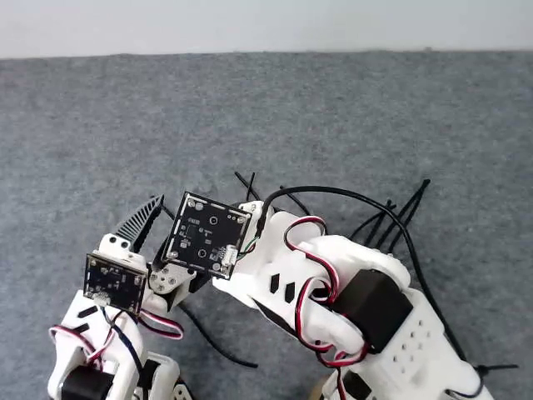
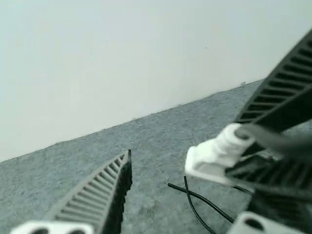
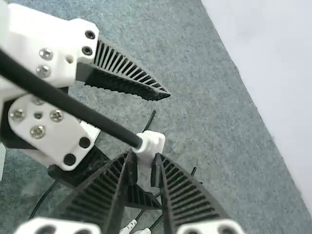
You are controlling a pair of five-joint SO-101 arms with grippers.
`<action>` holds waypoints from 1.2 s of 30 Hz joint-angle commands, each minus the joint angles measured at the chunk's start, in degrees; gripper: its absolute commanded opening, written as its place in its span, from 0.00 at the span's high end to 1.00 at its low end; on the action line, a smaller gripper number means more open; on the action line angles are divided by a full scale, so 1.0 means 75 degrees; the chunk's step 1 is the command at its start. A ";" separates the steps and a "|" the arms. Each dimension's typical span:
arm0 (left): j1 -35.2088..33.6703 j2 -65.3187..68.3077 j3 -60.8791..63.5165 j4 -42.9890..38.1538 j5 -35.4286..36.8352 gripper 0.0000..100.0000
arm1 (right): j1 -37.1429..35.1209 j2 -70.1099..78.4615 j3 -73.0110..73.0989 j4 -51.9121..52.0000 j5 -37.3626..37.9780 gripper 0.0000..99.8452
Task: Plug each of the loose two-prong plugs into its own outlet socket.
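grey carpet under the right gripper (image 3: 144,157) pinching a white plug (image 3: 150,141).

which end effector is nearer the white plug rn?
Right. The right end effector is shut on the white plug, pinching it at its fingertips. The left end effector sits open close beside the plug, not gripping it.
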 commanded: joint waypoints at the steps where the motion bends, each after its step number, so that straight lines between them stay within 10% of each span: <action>1: -0.0305 0.0059 0.0064 -0.0399 0.0047 0.62 | -0.0076 -0.0229 -0.0445 0.0287 -0.0082 0.99; 23: -0.0727 0.0059 0.1530 -0.0938 -0.0082 0.62 | -0.0029 -0.0217 -0.0176 0.0592 -0.0293 0.99; 30: -0.1782 0.0129 0.3147 -0.3012 -0.0797 0.62 | 0.0604 -0.0170 0.1723 -0.0229 -0.1067 0.99; 36: -0.1852 0.0129 0.3206 -0.2579 -0.0973 0.62 | 0.1119 -0.0123 0.3575 -0.1541 -0.1043 0.99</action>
